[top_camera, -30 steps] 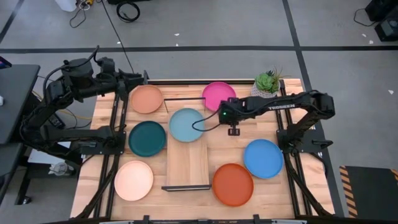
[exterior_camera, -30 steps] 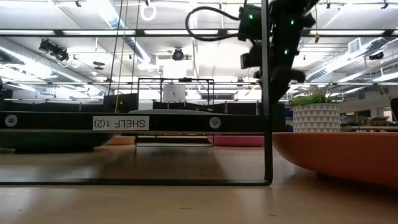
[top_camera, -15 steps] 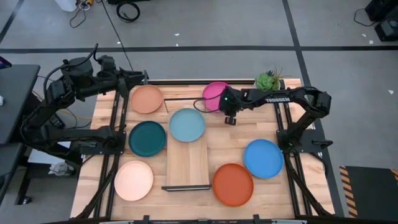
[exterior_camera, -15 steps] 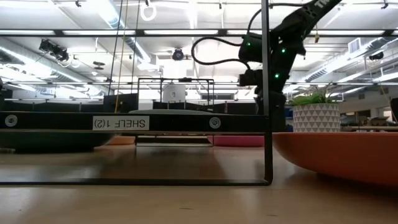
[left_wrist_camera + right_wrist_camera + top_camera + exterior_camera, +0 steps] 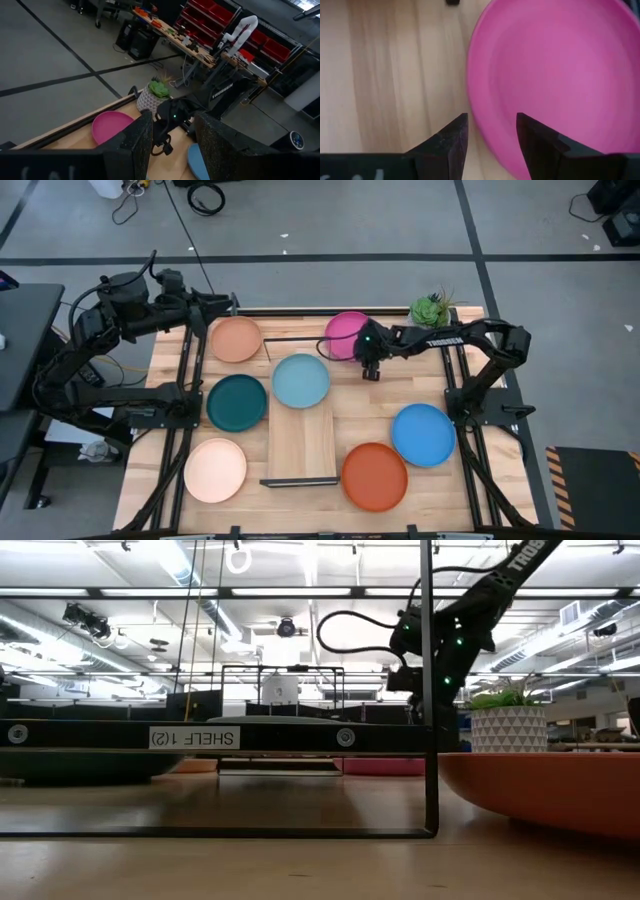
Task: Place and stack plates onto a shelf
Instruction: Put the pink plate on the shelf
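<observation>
Right claw (image 5: pixel 490 137) spread over magenta plate (image 5: pixel 349 334) rim | step: grasp | advice: lower straight, 1 finger each side of rim, pinch firmly | left claw (image 5: pixel 170 135) spread, waiting

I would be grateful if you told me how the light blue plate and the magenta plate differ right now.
The light blue plate lies on the shelf; the magenta plate lies on the tabletop beside it. The right gripper, fingers open, hangs over the magenta plate's rim; nothing hangs over the light blue one. Both are round, shallow and look equal in size.
</observation>
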Controlling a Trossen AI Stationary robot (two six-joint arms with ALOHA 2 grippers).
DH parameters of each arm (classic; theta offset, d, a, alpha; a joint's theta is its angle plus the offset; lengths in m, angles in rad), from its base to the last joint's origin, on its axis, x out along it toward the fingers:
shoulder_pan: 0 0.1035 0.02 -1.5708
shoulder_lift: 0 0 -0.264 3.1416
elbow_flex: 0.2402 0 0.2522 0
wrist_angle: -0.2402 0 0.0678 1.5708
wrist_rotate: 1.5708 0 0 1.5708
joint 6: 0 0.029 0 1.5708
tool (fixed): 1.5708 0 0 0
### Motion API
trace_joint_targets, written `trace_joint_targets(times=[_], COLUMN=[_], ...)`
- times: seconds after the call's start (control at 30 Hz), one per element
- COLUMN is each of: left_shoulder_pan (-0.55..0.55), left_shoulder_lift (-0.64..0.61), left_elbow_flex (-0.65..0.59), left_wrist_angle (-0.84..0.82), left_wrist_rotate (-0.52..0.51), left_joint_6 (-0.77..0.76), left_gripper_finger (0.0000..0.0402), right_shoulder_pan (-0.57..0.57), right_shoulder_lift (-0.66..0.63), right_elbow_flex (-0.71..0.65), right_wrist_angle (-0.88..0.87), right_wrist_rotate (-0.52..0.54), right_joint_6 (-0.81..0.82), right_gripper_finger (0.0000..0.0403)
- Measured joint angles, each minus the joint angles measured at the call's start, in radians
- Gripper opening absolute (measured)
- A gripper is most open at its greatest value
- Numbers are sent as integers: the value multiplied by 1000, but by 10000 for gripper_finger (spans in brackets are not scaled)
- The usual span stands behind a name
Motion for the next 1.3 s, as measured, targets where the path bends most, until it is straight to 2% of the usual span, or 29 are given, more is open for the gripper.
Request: trace_joint_targets(times=[0.27, 0.53, 0.9, 1.1, 1.3], left_shoulder_pan=[0, 0, 0, 0, -1], left_shoulder_lift=[0, 0, 0, 0, 0], left_elbow_flex=[0, 0, 0, 0, 0], left_wrist_angle=[0, 0, 0, 0, 0], left_wrist_rotate=[-16, -16, -16, -16, -15], left_joint_6=[1, 1, 9, 9, 9], left_gripper_finger=[156, 156, 156, 156, 156], right_shoulder_pan=[0, 45, 118, 152, 186], right_shoulder_lift=[0, -2, -7, -1, -26], right_elbow_flex=[-79, -82, -75, 5, 138], right_wrist_angle=[29, -28, -49, -175, -418], right_wrist_rotate=[-4, -8, 93, 105, 39], right_joint_6=[1, 54, 54, 62, 139], right_gripper_finger=[151, 110, 17, 15, 15])
